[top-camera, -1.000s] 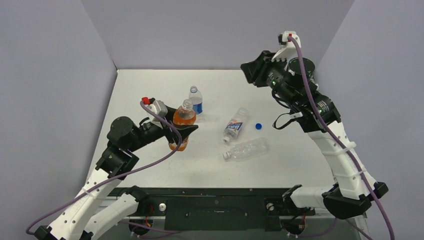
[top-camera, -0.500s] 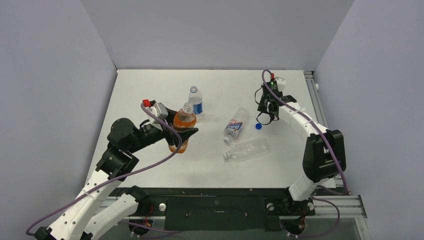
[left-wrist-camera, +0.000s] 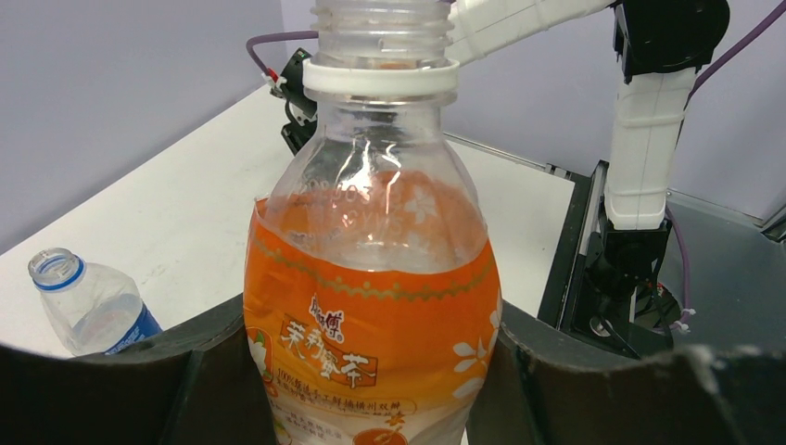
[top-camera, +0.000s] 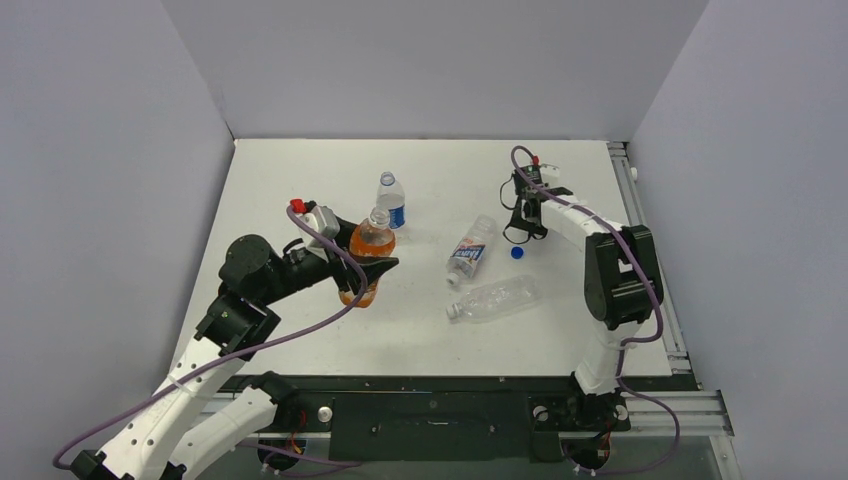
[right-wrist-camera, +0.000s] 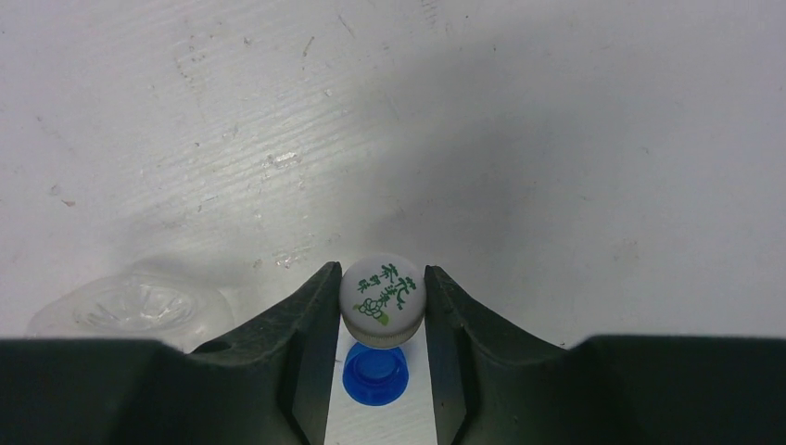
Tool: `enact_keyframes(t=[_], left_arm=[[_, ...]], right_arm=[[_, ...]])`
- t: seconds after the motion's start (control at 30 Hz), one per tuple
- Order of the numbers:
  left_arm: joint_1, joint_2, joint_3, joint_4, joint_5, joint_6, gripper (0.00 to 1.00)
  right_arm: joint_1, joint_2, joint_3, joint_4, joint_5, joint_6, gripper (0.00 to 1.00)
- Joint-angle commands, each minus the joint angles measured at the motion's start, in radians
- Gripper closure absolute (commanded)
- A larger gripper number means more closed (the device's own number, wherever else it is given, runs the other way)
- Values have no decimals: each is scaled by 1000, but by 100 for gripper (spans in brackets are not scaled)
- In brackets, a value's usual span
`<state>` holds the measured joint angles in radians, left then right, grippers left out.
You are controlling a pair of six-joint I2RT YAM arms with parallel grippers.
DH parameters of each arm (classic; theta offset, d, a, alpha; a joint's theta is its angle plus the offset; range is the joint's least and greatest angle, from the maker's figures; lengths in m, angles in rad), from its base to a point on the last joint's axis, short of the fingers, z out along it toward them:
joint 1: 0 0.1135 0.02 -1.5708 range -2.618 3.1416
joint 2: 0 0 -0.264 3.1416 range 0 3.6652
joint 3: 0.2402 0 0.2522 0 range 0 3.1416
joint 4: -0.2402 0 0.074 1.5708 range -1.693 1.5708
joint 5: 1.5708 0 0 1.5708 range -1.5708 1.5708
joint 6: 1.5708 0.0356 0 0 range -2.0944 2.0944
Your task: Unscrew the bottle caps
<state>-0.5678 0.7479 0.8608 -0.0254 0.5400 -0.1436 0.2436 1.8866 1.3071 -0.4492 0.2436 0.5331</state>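
Bottles number four on the white table (top-camera: 560,330) in the overhead view. The left gripper (top-camera: 366,272) clamps an orange tea bottle (top-camera: 371,240) upright, left of the table's centre. Just behind it, toward the far edge, stands a small blue-labelled water bottle (top-camera: 392,203). Right of centre a Pepsi bottle (top-camera: 472,250) lies on its side with its neck toward the near edge. A plain clear bottle (top-camera: 497,298) lies just nearer, its neck pointing left. A blue cap (top-camera: 517,252) sits on the table beside the Pepsi bottle, and the right gripper (top-camera: 522,234) hangs directly over it, pointing down. From the left wrist camera, the two dark fingers (left-wrist-camera: 209,371) press against either side of the orange bottle's label. Its threaded neck (left-wrist-camera: 380,32) is bare above a white collar ring. The small water bottle shows at the lower left, its mouth open above a blue ring. From the right wrist camera, the fingers (right-wrist-camera: 306,343) pinch a white cap (right-wrist-camera: 383,298) printed with green characters, held just above the blue cap on the table. The ribbed base of a clear bottle shows at the left; which bottle it is cannot be told.
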Motion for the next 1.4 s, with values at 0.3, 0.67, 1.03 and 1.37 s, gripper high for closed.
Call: enact_keyframes(t=[0.3,0.67,1.03,1.37], left_arm=[[2,-9,4,64,6,6,90],[3,-1,-12,90,-4,-11,90],[3,-7,-23,119,1,-29,91],[3,-14,-18,109,23,-20,91]], right_arm=[[1,-24,-20,54,-22,35,42],[255,-428,144,-39,-3,-18,36],[605,-667,235,216,-378,-63,18],[744,-553,344,190,-506,-98,27]])
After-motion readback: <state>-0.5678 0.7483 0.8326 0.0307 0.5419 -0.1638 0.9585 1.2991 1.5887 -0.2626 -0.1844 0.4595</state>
